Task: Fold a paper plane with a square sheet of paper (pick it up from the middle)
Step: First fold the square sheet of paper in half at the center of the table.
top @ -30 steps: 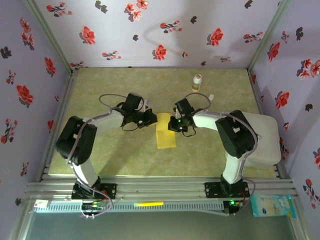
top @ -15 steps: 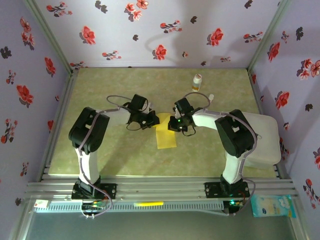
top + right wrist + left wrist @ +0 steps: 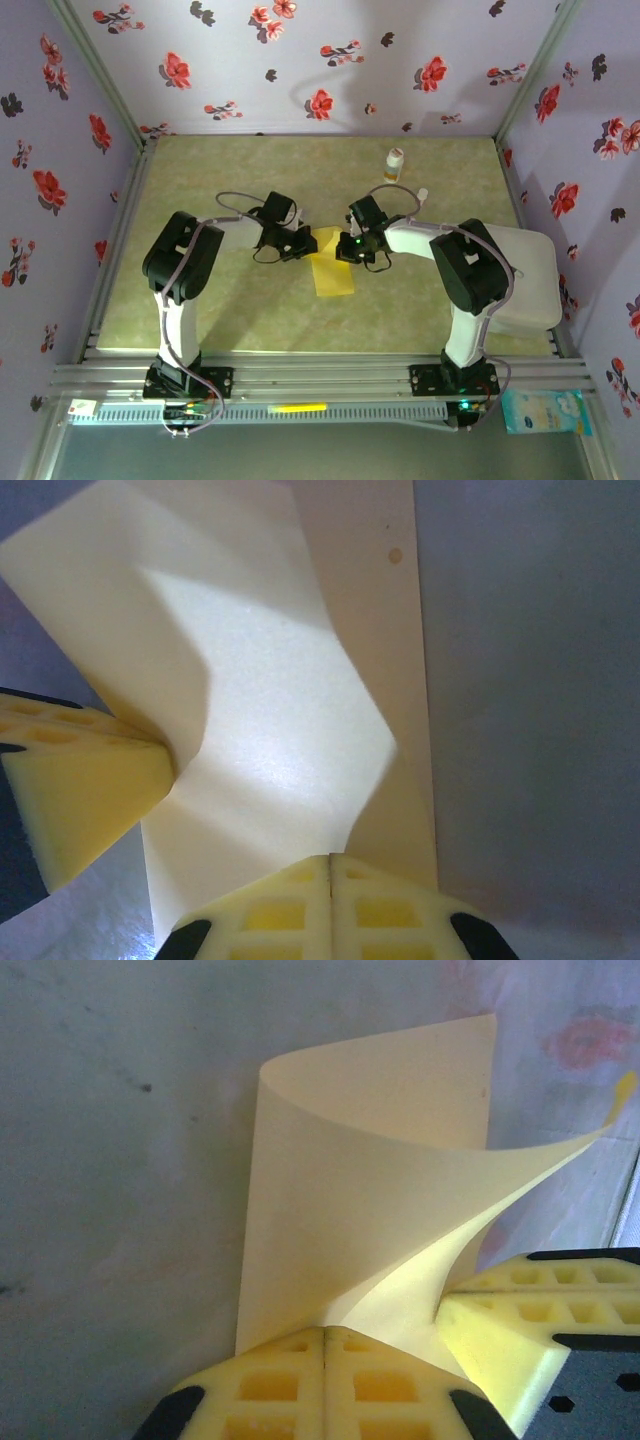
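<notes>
The paper (image 3: 334, 276) lies mid-counter (image 3: 250, 170), with its 12 o'clock edge lifted and curled. Our left end effector (image 3: 326, 1350) is clamped shut on that edge toward 11 o'clock. Our right end effector (image 3: 330, 875) is pinched on it toward 1 o'clock, just beside the left. To fold well, we judge both should carry the edge toward 6 o'clock together and level. Edges should match before we press the crease, since uneven pull could skew it.

Sheet of paper (image 3: 333, 272) on table (image 3: 250, 310) centre, far end seemingly lifted, between left gripper (image 3: 308, 241) and right gripper (image 3: 344, 250). Bottle (image 3: 395, 164) behind, toward right, well apart from sheet.
</notes>
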